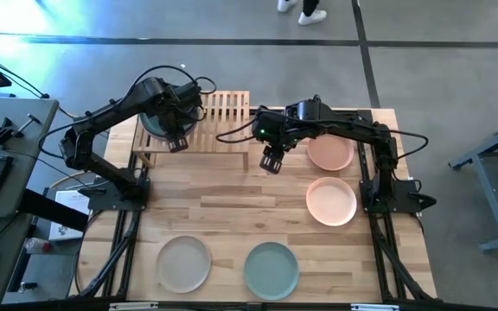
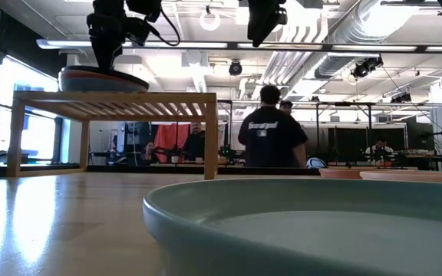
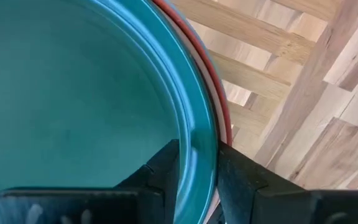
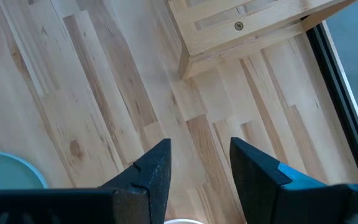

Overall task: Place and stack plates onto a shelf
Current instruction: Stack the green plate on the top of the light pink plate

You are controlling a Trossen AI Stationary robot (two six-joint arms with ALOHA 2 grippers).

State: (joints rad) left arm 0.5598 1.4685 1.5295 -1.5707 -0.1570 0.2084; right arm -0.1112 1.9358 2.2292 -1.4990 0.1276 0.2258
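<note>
You have the left end effector (image 1: pixel 176 138) over the low light wooden slatted shelf (image 1: pixel 228 111) in the upper middle of the high view, at the rim of the round dark teal plate (image 3: pixel 73 93). In the left wrist view its two dark fingers (image 3: pixel 160 177) straddle that rim, one on each side; you cannot tell from the pictures whether they press the rim or stand just clear of it. The teal plate lies on top of a terracotta red plate (image 3: pixel 224 118), whose edge shows as a thin band just outside the teal rim, and the stack sits on the left part of the shelf, as the low view shows at its upper left.

Your right end effector (image 1: pixel 271 161) hangs above bare table (image 1: pixel 232 216) just right of the shelf's front corner, its fingers (image 4: pixel 151 171) apart and holding nothing.

On the table, two round peach-pink plates (image 1: pixel 330 153) lie at the right of the high view, one above the other and close together. A round beige plate (image 1: pixel 183 263) and a round sage green plate (image 1: pixel 271 269) lie side by side along the lower edge, well apart from the shelf.

People stand in the room beyond the table in the low view.
</note>
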